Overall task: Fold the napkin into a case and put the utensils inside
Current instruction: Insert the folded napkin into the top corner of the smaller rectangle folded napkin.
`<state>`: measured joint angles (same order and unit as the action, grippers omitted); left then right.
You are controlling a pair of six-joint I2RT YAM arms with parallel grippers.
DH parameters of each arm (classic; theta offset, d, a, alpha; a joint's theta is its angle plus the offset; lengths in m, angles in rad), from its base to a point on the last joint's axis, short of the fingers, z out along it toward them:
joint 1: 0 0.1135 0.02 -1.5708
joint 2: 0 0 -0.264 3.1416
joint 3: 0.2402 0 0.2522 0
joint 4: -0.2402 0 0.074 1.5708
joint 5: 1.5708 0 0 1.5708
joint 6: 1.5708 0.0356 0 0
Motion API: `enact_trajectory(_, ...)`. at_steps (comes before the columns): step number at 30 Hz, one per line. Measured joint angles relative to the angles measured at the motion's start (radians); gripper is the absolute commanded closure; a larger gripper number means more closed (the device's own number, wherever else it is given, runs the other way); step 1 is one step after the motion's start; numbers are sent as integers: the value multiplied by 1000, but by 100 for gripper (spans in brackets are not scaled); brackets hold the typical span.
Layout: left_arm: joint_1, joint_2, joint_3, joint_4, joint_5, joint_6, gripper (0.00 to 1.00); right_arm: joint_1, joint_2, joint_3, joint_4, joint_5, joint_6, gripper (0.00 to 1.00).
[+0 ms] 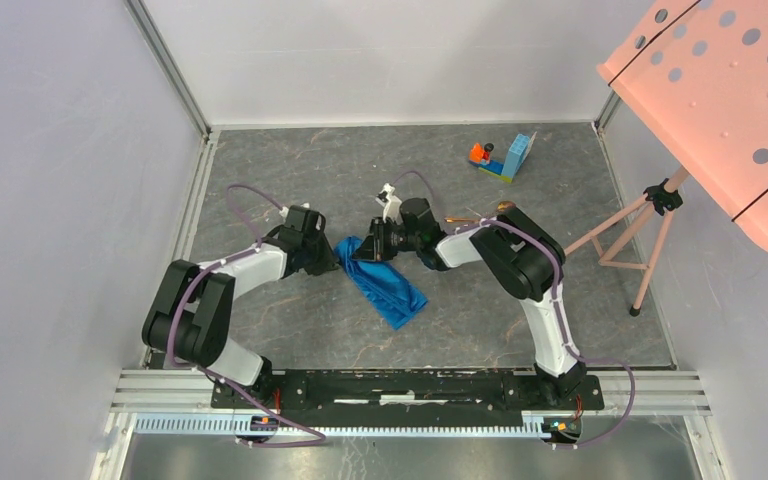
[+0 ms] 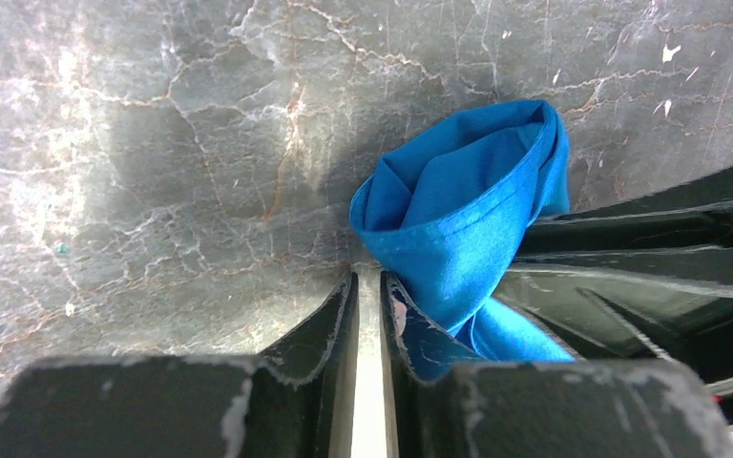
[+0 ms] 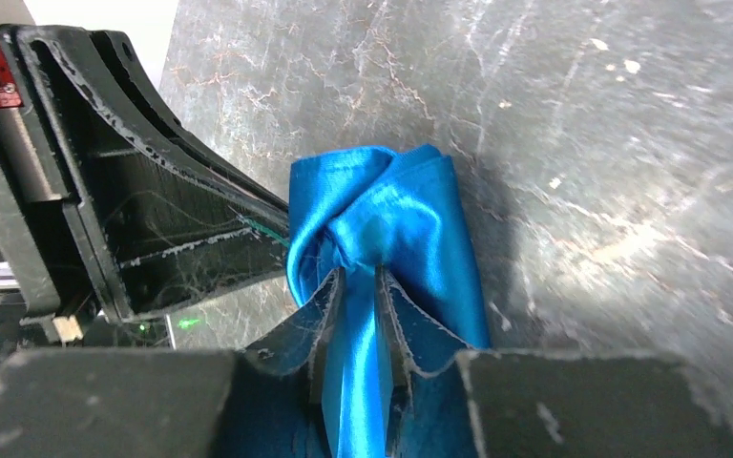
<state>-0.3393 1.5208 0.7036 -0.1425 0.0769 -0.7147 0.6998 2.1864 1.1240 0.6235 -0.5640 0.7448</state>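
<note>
Napkin [image 1: 390, 287], bright blue and glossy, lies bunched in a long diagonal strip mid-table [image 1: 290, 320], its far end gathered between both grippers. The right gripper [image 3: 358, 274] pinches a fold. The left gripper [image 2: 367, 279] has its jaws nearly closed, with cloth against one finger; I cannot tell whether it grips.

Satiny, shiny blue cloth napkin [image 3: 391, 219]; scuffed matt-black plastic right gripper [image 3: 358, 275]; veined, marble-look grey table [image 3: 582, 143].

No legible text, labels, brands, numbers or signs on anything in any view.
</note>
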Motion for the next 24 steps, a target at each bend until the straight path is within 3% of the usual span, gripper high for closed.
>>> enact_trajectory(4,16,-19,-16,-8,2,0,79,-23,-51,-38,-19,-3,-17,76)
enact_trajectory(11,38,-23,-21,-10,7,0,79,-31,-67,-38,-21,-6,-24,90)
enact_trajectory(19,38,-6,-10,-2,21,0,79,16,3,27,13,-23,29,91)
enact_trajectory(24,29,29,22,-6,23,0,80,39,90,60,104,-19,115,87)
